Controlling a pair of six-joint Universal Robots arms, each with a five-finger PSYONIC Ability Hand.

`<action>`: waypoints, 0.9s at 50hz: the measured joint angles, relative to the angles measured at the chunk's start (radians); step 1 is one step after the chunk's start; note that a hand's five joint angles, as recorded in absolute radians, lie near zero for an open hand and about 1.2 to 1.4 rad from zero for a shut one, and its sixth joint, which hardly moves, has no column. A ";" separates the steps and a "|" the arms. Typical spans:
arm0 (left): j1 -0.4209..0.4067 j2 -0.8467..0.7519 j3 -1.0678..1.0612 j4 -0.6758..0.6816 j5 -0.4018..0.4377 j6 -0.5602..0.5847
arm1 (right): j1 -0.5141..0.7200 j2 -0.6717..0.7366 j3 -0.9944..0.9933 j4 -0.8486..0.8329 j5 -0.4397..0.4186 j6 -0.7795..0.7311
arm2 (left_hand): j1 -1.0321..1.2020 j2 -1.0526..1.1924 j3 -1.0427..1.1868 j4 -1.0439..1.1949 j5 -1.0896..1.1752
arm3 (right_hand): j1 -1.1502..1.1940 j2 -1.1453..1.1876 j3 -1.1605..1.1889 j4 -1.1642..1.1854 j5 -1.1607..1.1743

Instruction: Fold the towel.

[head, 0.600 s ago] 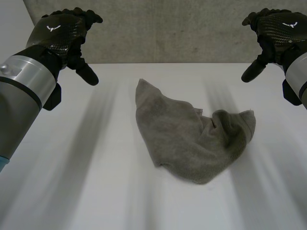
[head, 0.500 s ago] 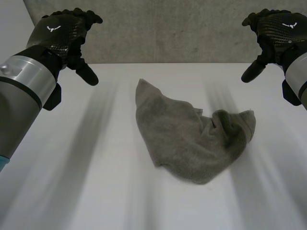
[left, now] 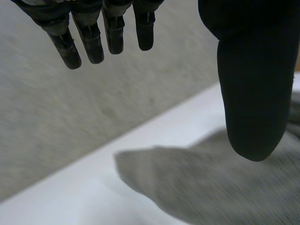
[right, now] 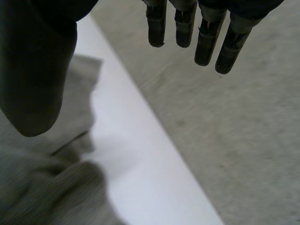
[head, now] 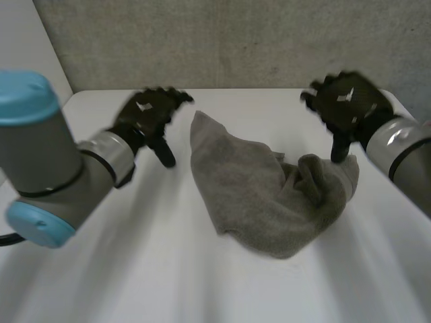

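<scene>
Table point(head: 101, 269), white, carried the grey towel point(head: 262, 195) crumpled near its middle, one corner pointing away to the left and the right end bunched up. Soft, limp and light by the look of it, so it would sag unless pinched at a corner or edge. Left hand point(head: 145, 118) hovered beside that far corner, fingers straight, thumb apart, holding nothing. Right hand point(head: 347, 104) hung over the bunched end, likewise spread and empty.

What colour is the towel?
The towel is plain greyish-brown, with no pattern visible; the head view shows it best.
</scene>
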 measured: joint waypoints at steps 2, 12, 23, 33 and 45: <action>-0.014 -0.047 0.007 0.006 0.023 0.029 | 0.000 0.004 0.041 0.001 -0.007 -0.021 | 0.000 0.001 0.000 0.000 0.002 | 0.000 0.000 0.000 0.000 0.000; -0.119 -0.259 0.030 0.038 0.093 0.277 | -0.009 0.062 0.264 -0.066 -0.018 -0.010 | 0.011 0.015 0.012 0.012 0.016 | 0.000 0.000 0.000 0.000 0.000; -0.190 -0.364 0.037 0.064 0.083 0.404 | -0.009 0.206 0.331 -0.150 -0.015 -0.001 | 0.591 0.635 0.632 0.634 0.611 | 0.562 0.550 0.545 0.511 0.546; -0.201 -0.298 -0.008 0.061 -0.002 0.391 | -0.023 0.180 0.315 -0.108 -0.029 -0.016 | 0.908 0.969 0.964 0.969 0.948 | 1.068 1.058 1.088 1.071 1.099; -0.249 0.048 -0.306 -0.013 -0.055 0.329 | -0.086 0.098 0.290 0.428 -0.279 -0.287 | 0.908 0.982 0.977 0.983 0.965 | 1.068 1.062 1.088 1.071 1.108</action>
